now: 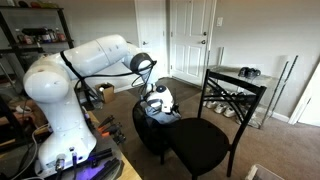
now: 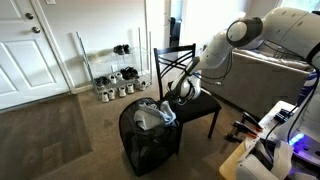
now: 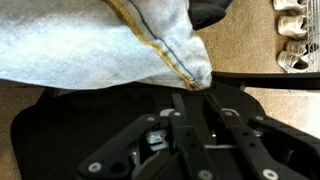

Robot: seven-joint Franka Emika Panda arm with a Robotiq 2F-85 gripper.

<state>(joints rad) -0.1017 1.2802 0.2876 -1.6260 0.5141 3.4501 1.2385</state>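
Note:
A light blue denim garment (image 3: 90, 45) with a yellow-stitched hem fills the upper wrist view. Its corner runs down to just beyond the tips of my gripper (image 3: 198, 92), whose two black fingers stand partly open, with nothing between them. Below them lies the seat of a black chair. In both exterior views the gripper (image 1: 157, 97) (image 2: 181, 92) hangs over the chair seat, beside the pile of pale clothes (image 1: 160, 104) (image 2: 152, 115) in the black mesh basket (image 1: 150, 137) (image 2: 150, 148), which stands on the carpet beside the chair (image 1: 200, 142) (image 2: 196, 104).
A wire rack with several shoes (image 2: 115, 82) (image 1: 238, 98) stands against the wall, and some of these shoes (image 3: 292, 30) show in the wrist view. White doors (image 2: 30, 50) stand beside it, a sofa (image 2: 262, 80) stands behind the arm, and a cluttered table edge (image 2: 262, 150) is near the base.

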